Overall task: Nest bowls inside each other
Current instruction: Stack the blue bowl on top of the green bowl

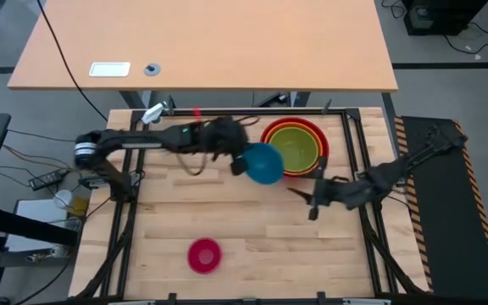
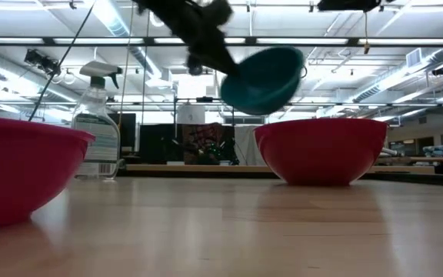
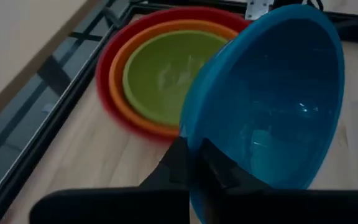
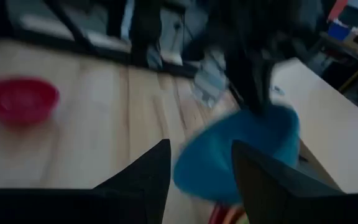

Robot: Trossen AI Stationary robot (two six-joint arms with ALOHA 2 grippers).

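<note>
My left gripper (image 1: 237,163) is shut on the blue bowl (image 1: 265,163), which hangs tilted in the air (image 2: 264,77) next to the nested stack. In that stack the lime green bowl (image 3: 166,74) sits inside the orange bowl (image 3: 122,59), which sits inside the red bowl (image 1: 295,146). The red bowl rests by its base on the table (image 2: 321,150). The magenta bowl (image 1: 203,255) stands alone near the front edge. My right gripper (image 1: 307,196) is open, right of the blue bowl (image 4: 241,155), touching nothing. My left gripper pinches the blue bowl's rim (image 3: 194,134) on the side nearest it. One finger (image 3: 219,168) is inside the bowl and the other is outside. The fingers come from the table's left, slanting down. The bowl is lifted clear and tilted.
A clear spray bottle (image 2: 98,123) stands at the table's far left. A black frame rail (image 1: 227,112) runs along the far edge behind the stack. Bare wood (image 1: 252,220) lies between the magenta bowl and the stack.
</note>
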